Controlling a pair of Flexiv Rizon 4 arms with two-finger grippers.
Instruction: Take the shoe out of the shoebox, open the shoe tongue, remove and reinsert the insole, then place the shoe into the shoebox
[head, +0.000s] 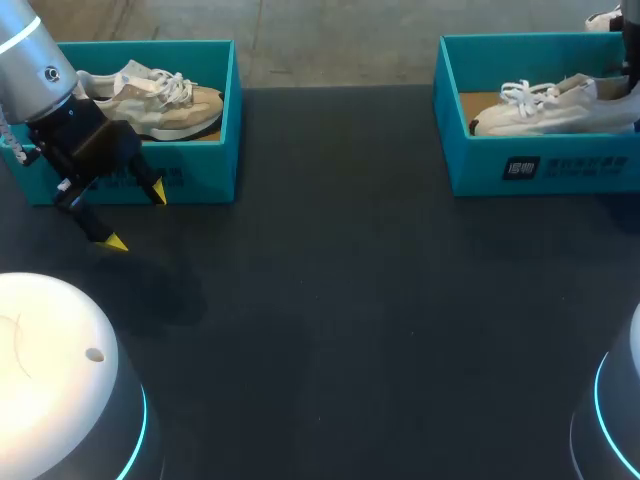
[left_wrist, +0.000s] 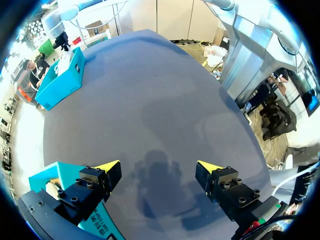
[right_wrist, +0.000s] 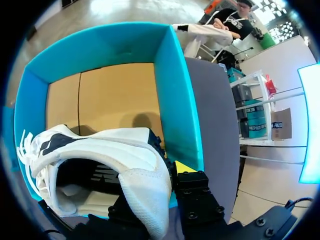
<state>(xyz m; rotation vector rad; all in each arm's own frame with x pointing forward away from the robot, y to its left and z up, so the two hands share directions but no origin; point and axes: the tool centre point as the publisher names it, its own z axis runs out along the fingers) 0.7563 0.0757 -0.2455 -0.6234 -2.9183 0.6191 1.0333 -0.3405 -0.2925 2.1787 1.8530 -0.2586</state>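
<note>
A white shoe (head: 555, 105) lies in the teal shoebox (head: 540, 165) at the back right, toe toward the table's middle. My right arm (head: 631, 45) comes down at its heel end. In the right wrist view my right gripper (right_wrist: 160, 185) is shut on the heel collar of the white shoe (right_wrist: 100, 150), above the box's tan floor and beside its teal wall (right_wrist: 172, 90); one yellow fingertip (right_wrist: 184, 167) shows and the other is hidden behind the heel. My left gripper (head: 137, 216) hangs open and holds nothing in front of the left box; it shows as my left gripper (left_wrist: 159, 167) over bare table.
A second teal shoebox (head: 190, 150) at the back left holds a beige shoe (head: 155, 100); its corner (left_wrist: 65, 175) lies right beside my left gripper's finger. Dark tabletop (head: 360, 300) stretches between the boxes. Both robot bases (head: 55, 380) stand at the front corners.
</note>
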